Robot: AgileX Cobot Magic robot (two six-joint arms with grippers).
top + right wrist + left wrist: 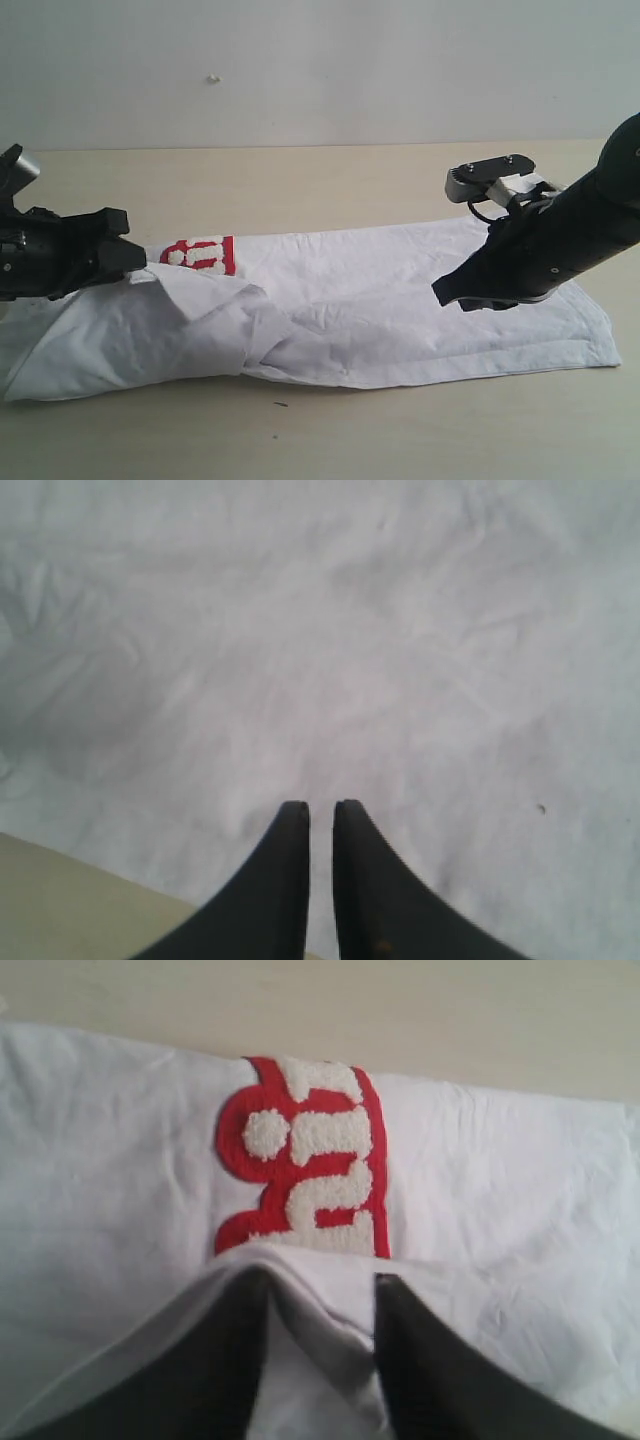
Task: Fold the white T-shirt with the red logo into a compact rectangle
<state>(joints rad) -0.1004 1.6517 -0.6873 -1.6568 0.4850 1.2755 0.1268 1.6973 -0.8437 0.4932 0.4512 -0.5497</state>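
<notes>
The white T-shirt (400,300) lies as a long band across the middle of the exterior frame, its left end doubled over beside the red logo (200,255). The left gripper (135,255), at the left edge, has jaws apart around a slack ridge of cloth. The right gripper (445,292) hovers closed and empty over the right end. This looks like a crosswise fold being let go, and next the left end likely needs pinching by the left gripper.

The exterior camera looks low across the pale beige tabletop (330,180) toward a blank grey wall (320,70), taking in the length of the wrinkled white cotton T-shirt (400,300). The left wrist camera peers close over its dark fingers (200,1380) at the red patch of fuzzy white letters (310,1160), seen also from the exterior view. The right wrist camera faces the shirt's plain cloth at close range.
</notes>
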